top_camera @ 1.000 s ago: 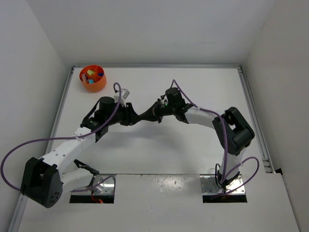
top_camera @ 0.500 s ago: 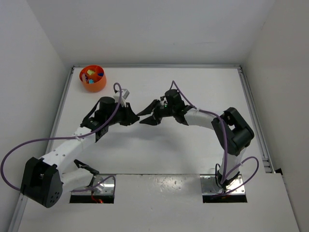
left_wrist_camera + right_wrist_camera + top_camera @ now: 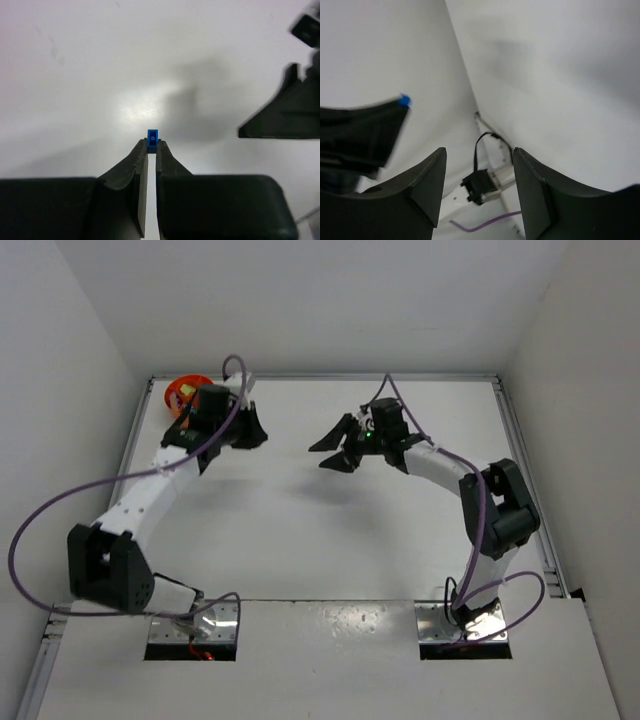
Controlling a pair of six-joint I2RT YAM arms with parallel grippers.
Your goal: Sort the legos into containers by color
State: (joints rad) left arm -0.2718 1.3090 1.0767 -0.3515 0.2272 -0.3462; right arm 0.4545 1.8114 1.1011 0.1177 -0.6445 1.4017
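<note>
Handover done: blue lego bit point(image 3: 152, 135) now pinched in left gripper point(image 3: 151, 146), right gripper point(image 3: 479, 155) released, jaws spread. Left gripper has swung beside orange bowl point(image 3: 180, 391); drop into bowl likely next

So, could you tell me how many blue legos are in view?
At least 2: a blue lego pinched in the left gripper and another in the orange bowl. Others may be hidden inside the orange bowl.
</note>
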